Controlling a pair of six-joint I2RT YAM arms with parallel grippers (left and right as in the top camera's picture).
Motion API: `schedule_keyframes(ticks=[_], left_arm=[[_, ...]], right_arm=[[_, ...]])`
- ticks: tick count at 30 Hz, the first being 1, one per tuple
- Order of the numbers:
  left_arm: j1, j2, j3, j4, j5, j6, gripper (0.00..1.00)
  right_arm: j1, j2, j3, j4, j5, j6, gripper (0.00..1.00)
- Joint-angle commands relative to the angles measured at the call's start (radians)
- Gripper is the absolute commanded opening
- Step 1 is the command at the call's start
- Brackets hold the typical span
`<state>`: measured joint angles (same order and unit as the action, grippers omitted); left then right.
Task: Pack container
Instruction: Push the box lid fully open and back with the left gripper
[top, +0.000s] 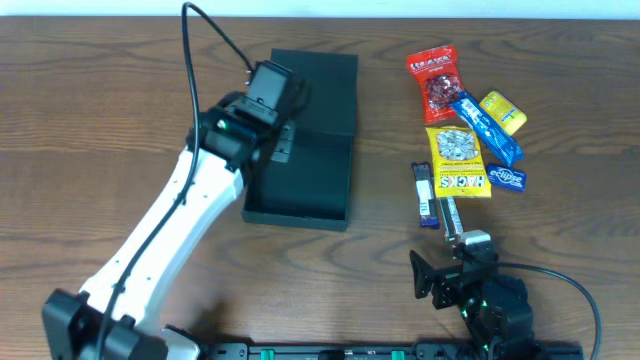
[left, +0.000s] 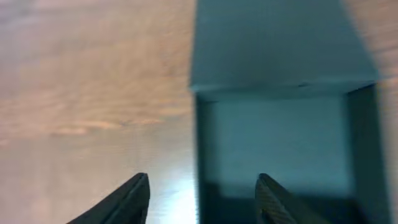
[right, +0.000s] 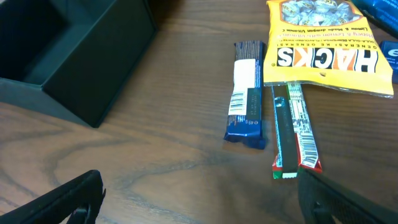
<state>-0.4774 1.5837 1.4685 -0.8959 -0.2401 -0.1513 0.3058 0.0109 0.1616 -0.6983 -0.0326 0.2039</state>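
Note:
The container (top: 318, 170) is a dark teal-black box lying open in the middle of the table, its flap lid (top: 325, 85) folded back at the far end. My left gripper (top: 275, 115) hovers over the box's left wall. In the left wrist view it (left: 202, 186) is open and empty, one finger over the table and one over the box interior (left: 280, 143). My right gripper (top: 455, 265) is open and empty near the front edge. In the right wrist view it (right: 205, 196) is just short of a red-green stick packet (right: 292, 134).
Snack packets lie to the right of the box: a red bag (top: 433, 80), a blue packet (top: 487, 127), a small yellow packet (top: 503, 112), a yellow HACKS bag (top: 458, 160), a small blue packet (top: 506, 179) and a dark blue bar (top: 425, 193).

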Motion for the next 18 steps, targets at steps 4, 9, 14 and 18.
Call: schedule_keyframes(ticks=[4,9,14,18], left_arm=[[0.1,0.08,-0.17,0.061,0.038,0.032,0.48],[0.156,0.094,-0.267,0.179,0.154,0.04,0.58],[0.165,0.097,-0.335,0.279,0.173,0.042,0.62],[0.165,0.121,-0.361,0.311,0.198,0.043,0.54]], right_arm=[[-0.004,-0.005,-0.003,-0.001,-0.001,0.008,0.99],[-0.004,-0.005,-0.003,-0.001,-0.001,0.008,0.99],[-0.004,-0.005,-0.003,-0.001,-0.001,0.008,0.99],[-0.004,-0.005,-0.003,-0.001,-0.001,0.008,0.99]])
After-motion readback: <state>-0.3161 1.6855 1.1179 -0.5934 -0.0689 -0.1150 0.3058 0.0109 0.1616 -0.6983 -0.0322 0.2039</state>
